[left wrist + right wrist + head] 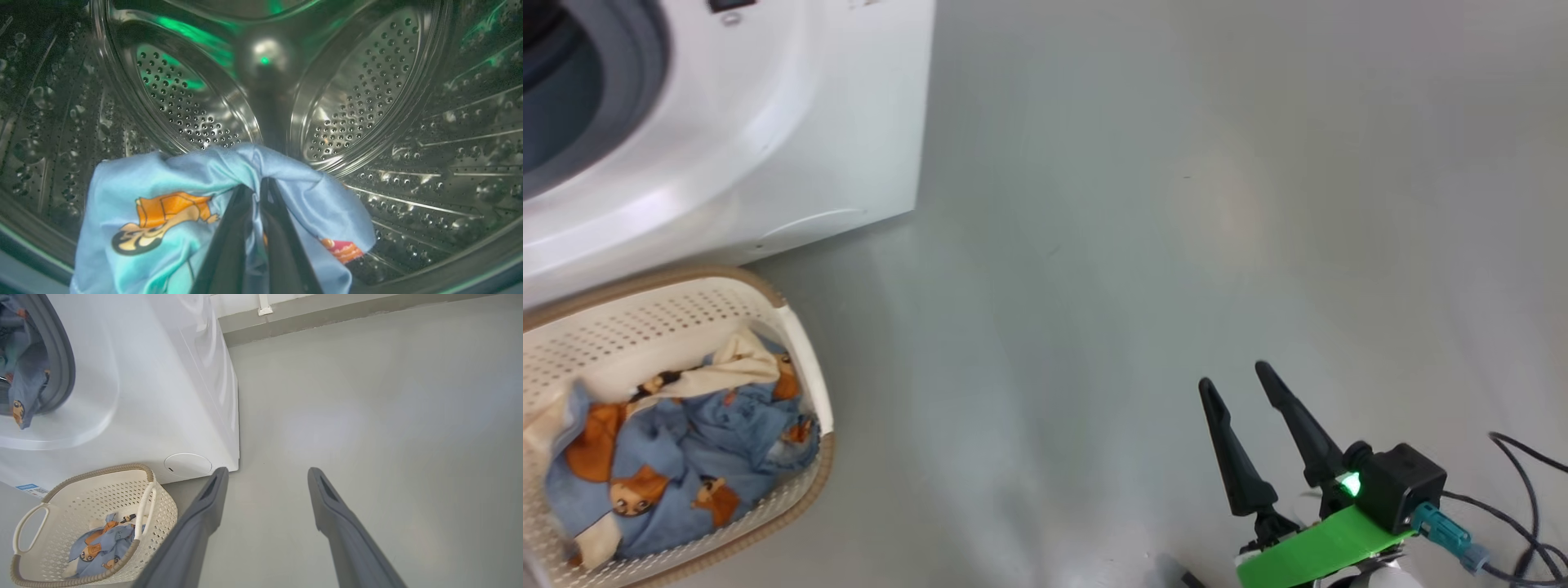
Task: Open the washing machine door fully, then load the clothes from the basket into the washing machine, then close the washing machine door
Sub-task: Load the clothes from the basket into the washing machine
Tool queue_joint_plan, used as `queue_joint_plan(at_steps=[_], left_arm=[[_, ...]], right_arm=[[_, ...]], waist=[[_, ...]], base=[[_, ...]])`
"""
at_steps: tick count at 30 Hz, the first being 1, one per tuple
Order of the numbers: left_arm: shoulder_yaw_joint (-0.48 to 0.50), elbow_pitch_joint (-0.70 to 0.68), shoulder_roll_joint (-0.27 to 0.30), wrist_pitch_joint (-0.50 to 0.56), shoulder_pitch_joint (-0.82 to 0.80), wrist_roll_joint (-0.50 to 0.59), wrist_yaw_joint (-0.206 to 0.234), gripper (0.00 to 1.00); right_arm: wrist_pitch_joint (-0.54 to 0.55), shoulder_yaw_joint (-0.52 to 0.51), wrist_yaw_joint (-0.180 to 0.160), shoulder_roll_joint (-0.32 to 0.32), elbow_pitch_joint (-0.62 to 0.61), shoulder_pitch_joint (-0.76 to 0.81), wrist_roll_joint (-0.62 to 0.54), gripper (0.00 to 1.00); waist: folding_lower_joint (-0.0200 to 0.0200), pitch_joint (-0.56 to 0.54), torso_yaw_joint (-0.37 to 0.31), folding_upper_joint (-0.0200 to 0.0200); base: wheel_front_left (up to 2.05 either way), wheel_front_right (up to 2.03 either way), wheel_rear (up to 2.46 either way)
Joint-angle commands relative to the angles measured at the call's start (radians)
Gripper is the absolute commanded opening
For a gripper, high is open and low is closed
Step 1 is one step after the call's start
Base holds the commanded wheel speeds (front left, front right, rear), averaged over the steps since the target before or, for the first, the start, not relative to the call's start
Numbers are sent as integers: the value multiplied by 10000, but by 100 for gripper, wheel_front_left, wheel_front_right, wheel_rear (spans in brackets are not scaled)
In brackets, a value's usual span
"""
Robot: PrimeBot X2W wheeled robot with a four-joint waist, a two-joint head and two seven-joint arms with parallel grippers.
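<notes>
Left gripper, mine: was clenched on one light-blue bear-print piece inside the drum of the washing machine. Right gripper, mine: stood spread, empty, over floor. Other clothes lay in the basket beside the machine.

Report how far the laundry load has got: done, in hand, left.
Done: the washing machine stands open, since the left gripper is inside its drum. In hand: that gripper is shut on a blue bear-print piece, not yet released. Left: more clothes lie in the basket, the right gripper hangs open and empty over the floor, and the door needs closing.
</notes>
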Motion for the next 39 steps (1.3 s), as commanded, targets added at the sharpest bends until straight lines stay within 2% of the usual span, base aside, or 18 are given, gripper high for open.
queue_joint_plan(at_steps=[1, 9, 20, 27, 39], left_arm=[[132, -78, 665, -65, -423, 114, 28, 0], [62, 44, 1056, -65, -1520, 236, 63, 0], [651, -1482, 923, -65, -1964, 0, 333, 0], [1051, -2110, 756, -65, -1691, 107, 473, 0], [663, -700, 809, -65, -1607, 726, 600, 0]], right_arm=[[-48, 289, 16, -39, -201, 307, -52, 100], [-48, 308, 16, -39, -332, 404, -61, 100], [-48, 431, 16, -39, -481, 203, 152, 100], [-48, 449, 16, -39, -526, 88, 231, 100], [-48, 441, 16, -39, -451, 68, 222, 100]], waist=[[0, 81, -218, 0], [0, 639, -384, 0], [0, 1347, -415, 0], [0, 1652, -452, 0], [0, 1625, -382, 0]], base=[[0, 0, 0], [0, 0, 0], [0, 0, 0], [0, 0, 0], [0, 0, 0]])
